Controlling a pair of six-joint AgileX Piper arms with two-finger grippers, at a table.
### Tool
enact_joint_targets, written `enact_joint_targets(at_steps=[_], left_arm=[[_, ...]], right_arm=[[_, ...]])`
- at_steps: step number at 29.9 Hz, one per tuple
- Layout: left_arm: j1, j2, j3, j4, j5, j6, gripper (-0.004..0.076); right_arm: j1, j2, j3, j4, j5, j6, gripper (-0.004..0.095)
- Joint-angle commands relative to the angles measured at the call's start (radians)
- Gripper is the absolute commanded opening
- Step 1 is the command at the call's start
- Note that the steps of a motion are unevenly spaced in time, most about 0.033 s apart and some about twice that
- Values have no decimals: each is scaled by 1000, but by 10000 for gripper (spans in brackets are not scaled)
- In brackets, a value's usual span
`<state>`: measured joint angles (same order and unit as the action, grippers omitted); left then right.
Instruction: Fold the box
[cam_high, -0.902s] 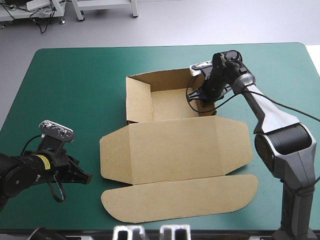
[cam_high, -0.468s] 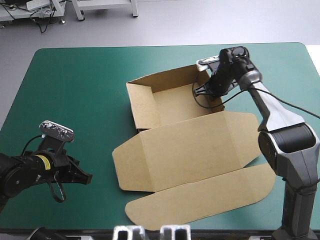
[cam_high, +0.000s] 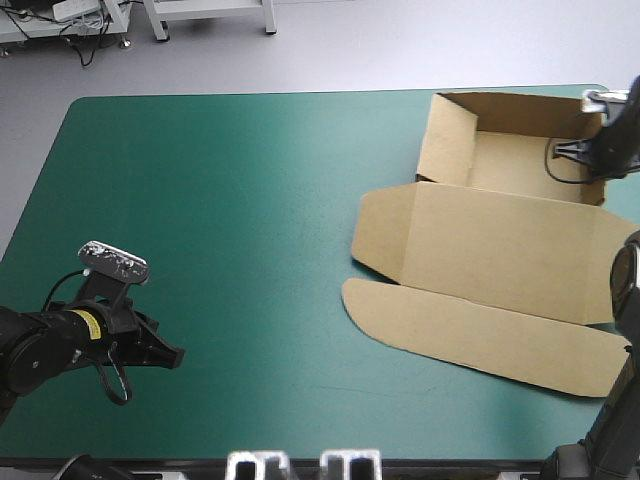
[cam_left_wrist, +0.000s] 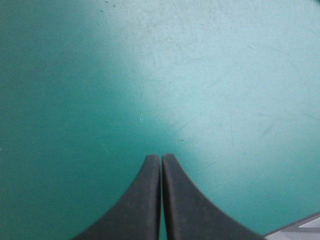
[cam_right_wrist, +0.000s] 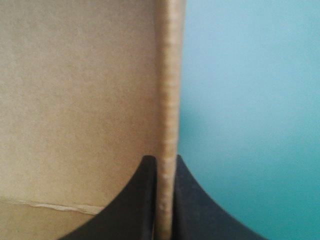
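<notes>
The brown box lies at the table's far right as an open tray with raised walls, its lid and rounded flap flat toward the near edge. My right gripper is at the tray's right wall, partly cut off by the picture's edge. In the right wrist view that gripper is shut on the box, the wall's edge standing between its fingers. My left gripper hangs in the air at the near left, far from the box. In the left wrist view it is shut over bare teal-green cover.
The teal-green cover stretches bare across the left and middle of the table. The box's flap reaches close to the table's right edge.
The right gripper has dragged the box from the table's middle far to the right and turned it somewhat. The left arm has not moved.
</notes>
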<state>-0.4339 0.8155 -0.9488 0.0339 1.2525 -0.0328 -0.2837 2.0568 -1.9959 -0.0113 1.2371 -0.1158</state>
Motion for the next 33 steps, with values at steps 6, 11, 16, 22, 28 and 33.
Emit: enact_joint_targets(at_steps=[6, 11, 16, 22, 28, 33], left_arm=[[-7, -4, -27, 4, -12, -8, -4], [-7, -4, -27, 4, -12, -8, -4], [-7, -4, -27, 4, -31, -8, -4], [-7, -4, -27, 4, -41, -8, -4], [-7, -4, -27, 4, -35, -8, -4], [-7, -4, -27, 4, -56, -8, -5]], right_arm=[[-209, -70, -33, 33, -19, -4, -20], [-247, -63, -23, 29, -18, -44, 0], [-251, -63, -20, 88, -26, -133, 237], [-251, -65, -20, 71, -58, -115, 776], [-251, -72, -53, -60, -41, -31, 904], [-251, -103, -165, 46, 12, -34, 844]])
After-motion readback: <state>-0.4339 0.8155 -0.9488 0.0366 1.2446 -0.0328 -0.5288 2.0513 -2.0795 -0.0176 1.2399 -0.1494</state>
